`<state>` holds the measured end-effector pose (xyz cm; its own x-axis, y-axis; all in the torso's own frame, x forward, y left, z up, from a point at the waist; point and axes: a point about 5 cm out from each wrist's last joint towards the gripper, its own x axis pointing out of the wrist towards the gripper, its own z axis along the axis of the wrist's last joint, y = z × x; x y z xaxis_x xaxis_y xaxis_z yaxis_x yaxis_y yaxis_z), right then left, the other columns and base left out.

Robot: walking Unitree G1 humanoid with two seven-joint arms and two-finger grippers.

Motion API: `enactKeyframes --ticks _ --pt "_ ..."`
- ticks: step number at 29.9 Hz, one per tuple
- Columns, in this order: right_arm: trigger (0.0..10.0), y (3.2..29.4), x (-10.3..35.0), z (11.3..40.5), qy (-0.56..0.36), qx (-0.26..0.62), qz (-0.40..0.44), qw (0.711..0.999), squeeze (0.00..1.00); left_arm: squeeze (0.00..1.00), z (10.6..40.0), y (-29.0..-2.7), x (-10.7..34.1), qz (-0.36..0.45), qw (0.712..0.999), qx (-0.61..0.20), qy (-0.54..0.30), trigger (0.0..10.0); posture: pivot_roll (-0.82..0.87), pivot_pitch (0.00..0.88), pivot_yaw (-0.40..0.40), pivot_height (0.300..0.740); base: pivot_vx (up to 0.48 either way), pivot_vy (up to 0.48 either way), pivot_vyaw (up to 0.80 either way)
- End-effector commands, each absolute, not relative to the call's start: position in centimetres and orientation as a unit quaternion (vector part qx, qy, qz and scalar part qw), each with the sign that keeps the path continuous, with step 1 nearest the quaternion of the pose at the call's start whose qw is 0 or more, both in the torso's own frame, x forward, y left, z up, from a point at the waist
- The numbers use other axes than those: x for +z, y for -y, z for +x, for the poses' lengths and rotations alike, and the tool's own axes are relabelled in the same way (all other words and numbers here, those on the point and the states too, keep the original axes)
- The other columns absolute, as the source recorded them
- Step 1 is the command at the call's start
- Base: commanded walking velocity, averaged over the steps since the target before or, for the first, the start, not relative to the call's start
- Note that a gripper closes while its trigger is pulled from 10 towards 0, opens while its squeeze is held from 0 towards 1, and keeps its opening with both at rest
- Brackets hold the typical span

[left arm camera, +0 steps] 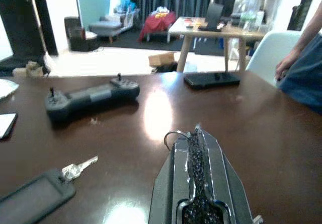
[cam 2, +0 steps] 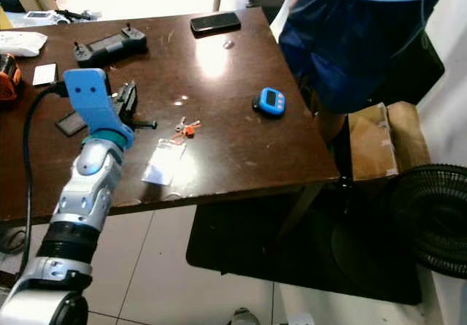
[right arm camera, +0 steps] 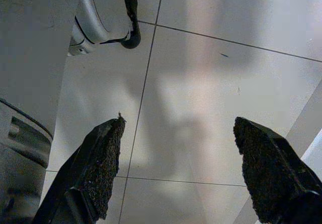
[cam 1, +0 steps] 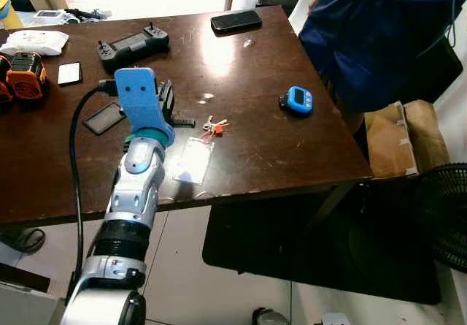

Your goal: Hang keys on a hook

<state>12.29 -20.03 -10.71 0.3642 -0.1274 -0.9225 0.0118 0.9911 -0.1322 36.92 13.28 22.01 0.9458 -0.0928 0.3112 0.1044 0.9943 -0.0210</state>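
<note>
A small bunch of keys (cam 1: pixel 214 126) with an orange tag lies on the dark brown table (cam 1: pixel 263 150), near its front middle. My left gripper (cam 1: pixel 166 100), under a blue wrist mount, hovers well above the table just left of the keys, pointing toward the far edge. In the left wrist view its fingers (left arm camera: pixel 198 163) are pressed together, shut, with a thin wire loop (left arm camera: pixel 173 136) at the tips. A silver key (left arm camera: pixel 78 167) on a flat black fob (left arm camera: pixel 35 196) lies to the gripper's left. My right gripper (right arm camera: pixel 176 168) hangs open over floor tiles.
A person in dark blue shorts (cam 1: pixel 372 40) stands at the table's right far corner. On the table are a blue timer (cam 1: pixel 297 100), a phone (cam 1: pixel 236 21), a black controller (cam 1: pixel 133 45) and a clear plastic bag (cam 1: pixel 191 161). A cardboard box (cam 1: pixel 398 139) and a fan (cam 1: pixel 445 215) stand right.
</note>
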Motion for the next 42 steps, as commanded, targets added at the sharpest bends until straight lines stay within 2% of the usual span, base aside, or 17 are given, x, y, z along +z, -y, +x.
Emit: enactKeyframes --ticks 1,10,30,40,41,42 --pt "10.0 18.9 -11.0 12.0 -0.563 -0.031 -0.035 0.825 0.0 0.0 36.8 -13.1 22.8 0.006 0.981 -0.067 0.181 0.0 -0.1 0.11 0.099 0.74 0.0 0.0 0.0" --pt "10.0 18.9 -10.9 12.1 -0.552 -0.031 -0.031 0.833 0.0 0.0 36.4 -13.1 24.8 0.033 0.968 -0.093 0.23 0.0 -0.1 0.111 0.099 0.74 0.0 0.0 0.0" --pt "10.0 19.2 -10.9 11.8 -0.554 -0.017 -0.05 0.831 0.0 0.0 36.5 -15.3 25.6 0.055 0.967 -0.051 0.243 0.0 -0.1 0.112 0.093 0.74 0.0 0.0 0.8" --pt "10.0 19.2 -11.0 11.6 -0.556 -0.014 -0.053 0.83 0.0 0.0 36.2 -15.5 25.8 0.014 0.964 -0.068 0.255 0.0 -0.09 0.107 0.092 0.74 0.0 0.0 0.8" --pt "10.0 19.2 -11.0 11.6 -0.556 -0.014 -0.053 0.829 0.0 0.0 36.0 -15.5 26.0 0.013 0.962 -0.074 0.263 0.2 -0.09 0.108 0.091 0.74 0.0 0.0 0.8" --pt "10.0 19.2 -11.0 11.6 -0.556 -0.013 -0.053 0.829 0.0 0.0 35.9 -15.5 26.0 0.008 0.961 -0.078 0.265 3.4 -0.09 0.109 0.092 0.74 0.0 0.0 0.8"
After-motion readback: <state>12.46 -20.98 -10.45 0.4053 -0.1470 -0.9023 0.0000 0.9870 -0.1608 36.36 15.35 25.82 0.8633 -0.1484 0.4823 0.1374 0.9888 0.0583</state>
